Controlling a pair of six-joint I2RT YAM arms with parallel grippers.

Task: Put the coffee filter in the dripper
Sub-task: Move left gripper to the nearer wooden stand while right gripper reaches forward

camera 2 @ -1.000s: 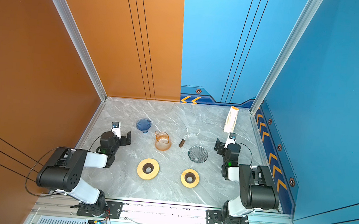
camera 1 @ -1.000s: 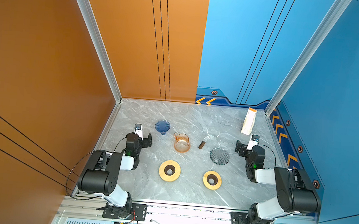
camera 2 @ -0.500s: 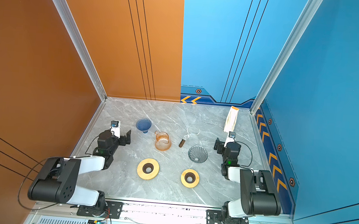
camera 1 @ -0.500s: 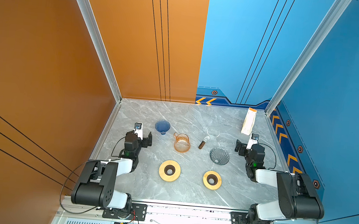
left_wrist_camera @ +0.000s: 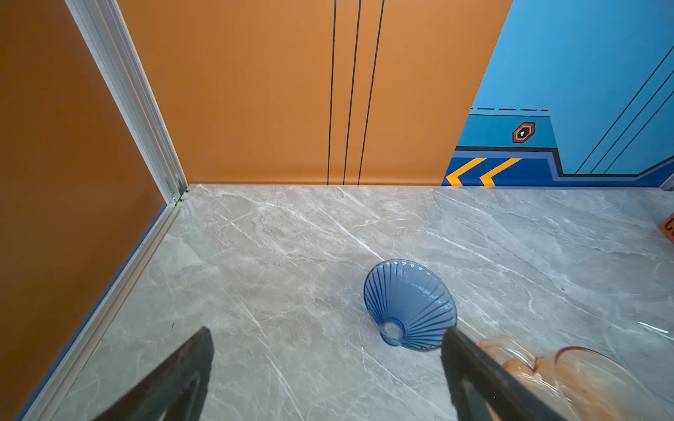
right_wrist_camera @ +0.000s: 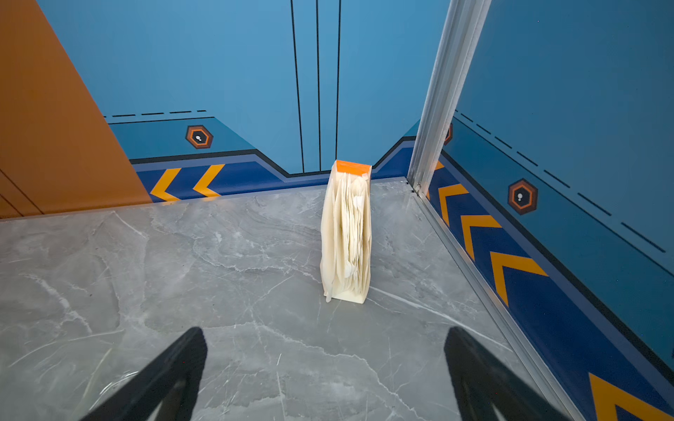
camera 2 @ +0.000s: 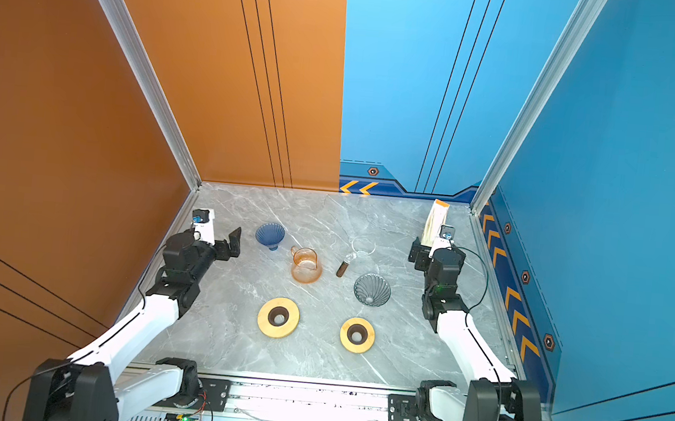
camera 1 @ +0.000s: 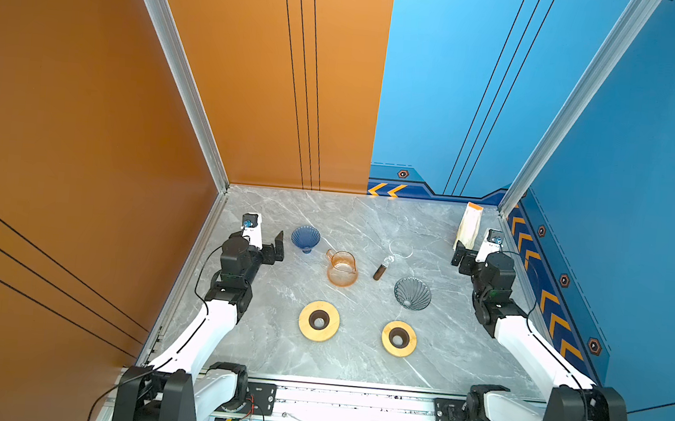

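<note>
Left gripper (left_wrist_camera: 326,333) hangs high over the table (camera 1: 355,367) near the left rail, jaws spread wide with nothing between them. Right gripper (right_wrist_camera: 324,331) is just as wide and empty, close to the right rail.

Filters (right_wrist_camera: 346,233) stand upright in their pack in the far right corner. They are clear of both walls, with bare table between the pack and the right gripper. A blue dripper (left_wrist_camera: 408,306) stands upright just ahead of the left gripper, narrow end down. One fingertip (left_wrist_camera: 463,357) is close beside the dripper, and both top views show a gap between them.

An orange jug (camera 1: 342,267) sits just right of the blue dripper. A grey dripper (camera 1: 412,293) sits right of centre, well apart from the filters. A glass scoop (camera 1: 390,258) lies between the jug and the grey dripper, a little farther back. Nearer the front sit a wooden ring (camera 1: 319,320) and a second ring (camera 1: 399,338), apart from each other.

The far middle of the table and the strip along the front rail are bare. The table is grey marble with pale veins. Orange walls close the left and part of the back, and blue walls the rest, with aluminium posts in the corners.
</note>
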